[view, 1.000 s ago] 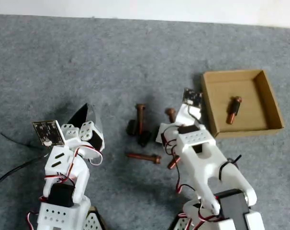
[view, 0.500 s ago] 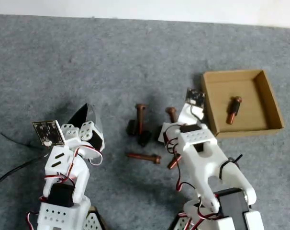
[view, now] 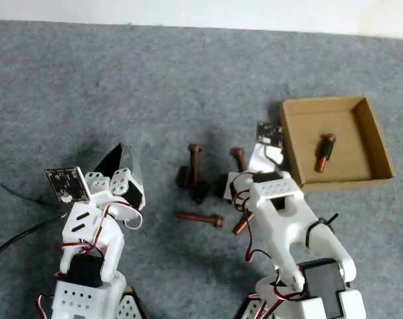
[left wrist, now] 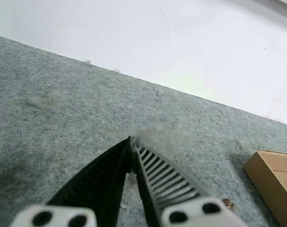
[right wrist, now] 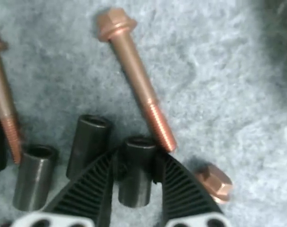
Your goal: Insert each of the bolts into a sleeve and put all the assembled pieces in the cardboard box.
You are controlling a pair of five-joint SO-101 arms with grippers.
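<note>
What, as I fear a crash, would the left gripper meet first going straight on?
Nothing near: the left gripper, shut, points over bare grey carpet; the way looks free up to the white surface beyond.

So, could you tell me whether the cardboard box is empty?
Not empty: one bolt in a sleeve lies inside the cardboard box.

Soft, even light is falling from above across the grey carpet (view: 122, 80) in the high view; a dim shadow is pooling at centre left beside the left gripper (view: 124, 154), and a fainter one is spreading to the left of the right arm (view: 281, 212); the walls of the cardboard box (view: 341, 183) are barely shading its floor; the white wall (left wrist: 181, 47) is glowing bright in the left wrist view; the bolt (right wrist: 134, 71) and the sleeve (right wrist: 136, 179) at the right gripper (right wrist: 137, 155) are catching a dull sheen.
</note>
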